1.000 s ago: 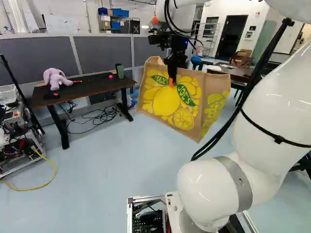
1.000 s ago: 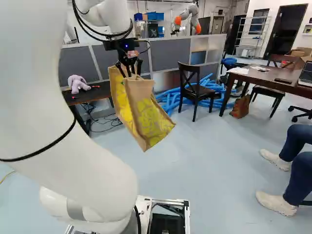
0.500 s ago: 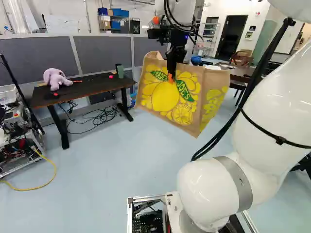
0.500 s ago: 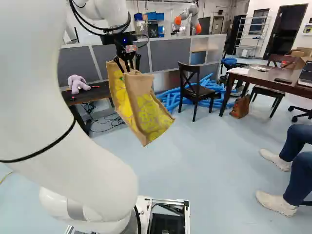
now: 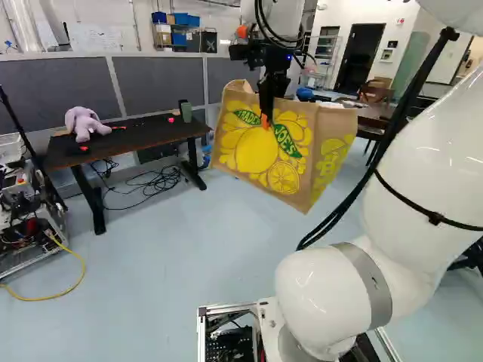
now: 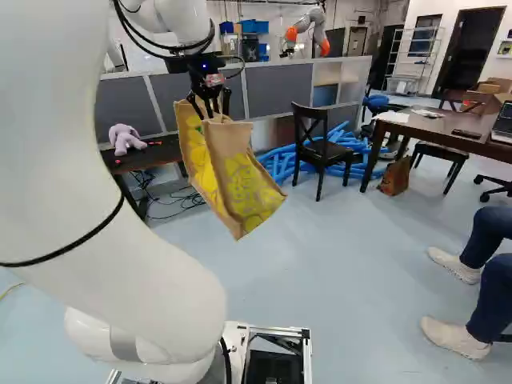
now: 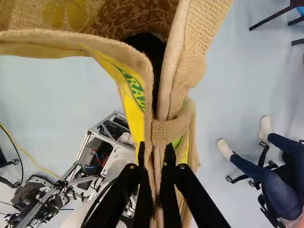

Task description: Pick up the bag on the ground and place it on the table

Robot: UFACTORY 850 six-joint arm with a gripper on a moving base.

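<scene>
- Location of the load: the burlap tote bag [image 5: 283, 154] hangs in the air above the floor [image 5: 189, 256], carried by the gripper [image 7: 155, 156].
- State of the fingers [image 7: 141, 168]: narrow, holding the bag's gathered upper edge from both sides.
- Axis: in the wrist view the pinched fold runs nearly straight ahead from the fingers, the mouth opening farther ahead. In the left base view the broad lemon-printed face shows, its lower edge sloping down to the right.
- Key relation: in that view the bag hangs just right of the right-hand end of the black-topped table [image 5: 151, 132], on which a purple plush toy [image 5: 84, 122] lies. A brown wooden table [image 6: 456, 126] stands at the right of the right base view. Which table is meant cannot be told; either probably calls for a sideways carry, the bottom clearing the edge.
- Nearer arm: the holding one; another robot [image 6: 308, 36] stands well apart in the background.
- Print: pale lettering on green leaves crosses the lemon; wording is not transcribed.
</scene>
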